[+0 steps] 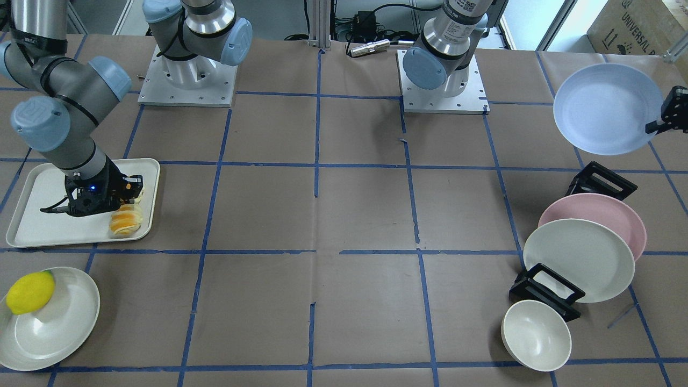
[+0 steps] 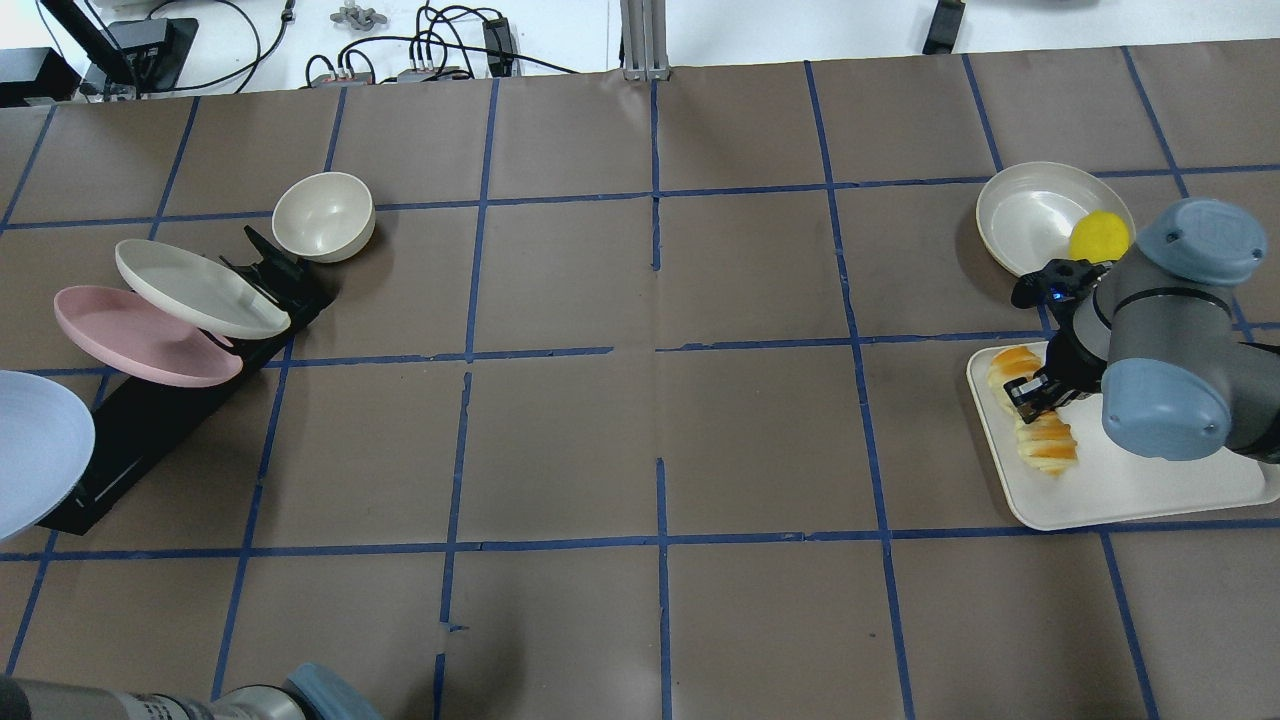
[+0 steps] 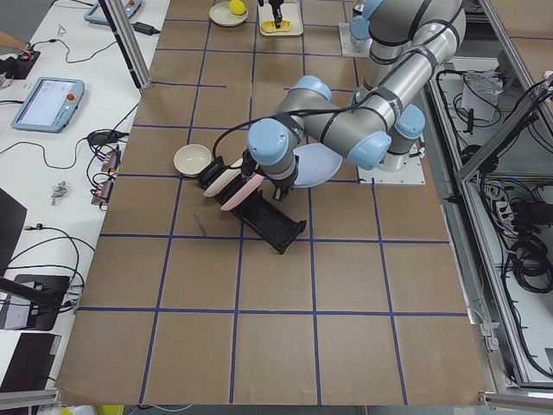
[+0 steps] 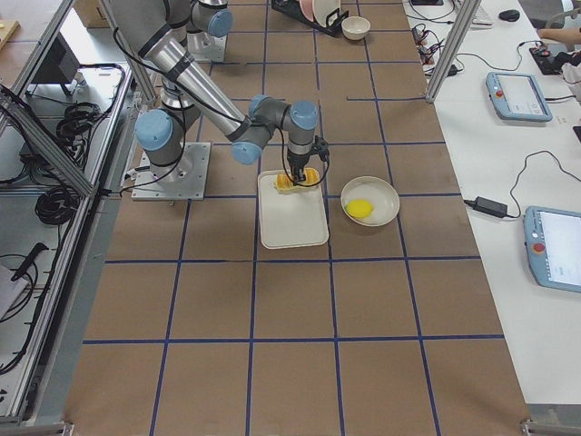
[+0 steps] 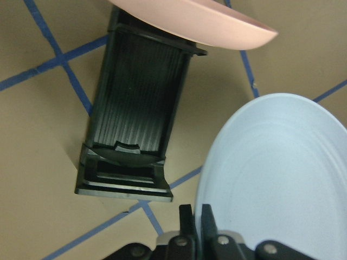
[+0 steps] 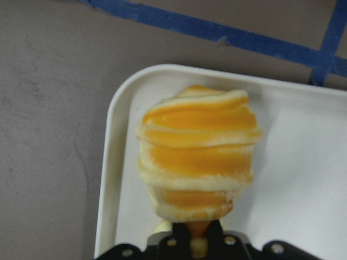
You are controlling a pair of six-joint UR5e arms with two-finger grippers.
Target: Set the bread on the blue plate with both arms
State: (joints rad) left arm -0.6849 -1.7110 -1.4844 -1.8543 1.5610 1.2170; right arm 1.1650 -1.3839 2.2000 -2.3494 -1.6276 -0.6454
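The bread (image 1: 126, 221), an orange and cream ridged roll, is on a white tray (image 1: 43, 228) at the robot's right side. My right gripper (image 1: 130, 194) is closing across the roll's middle; in the overhead view (image 2: 1033, 392) bread (image 2: 1047, 447) shows on both sides of it. The right wrist view shows the bread (image 6: 198, 162) sticking out from the gripper (image 6: 198, 242) over the tray (image 6: 303, 162). My left gripper (image 1: 657, 127) is shut on the rim of the blue plate (image 1: 604, 107) and holds it in the air, tilted, beside the dish rack. The left wrist view shows the plate (image 5: 276, 179) clamped in the gripper (image 5: 198, 219).
A black dish rack (image 1: 602, 183) holds a pink plate (image 1: 618, 207) and a cream plate (image 1: 578, 258); a cream bowl (image 1: 536, 334) stands in front of it. A yellow lemon (image 1: 29, 292) lies on a cream plate (image 1: 59, 328) next to the tray.
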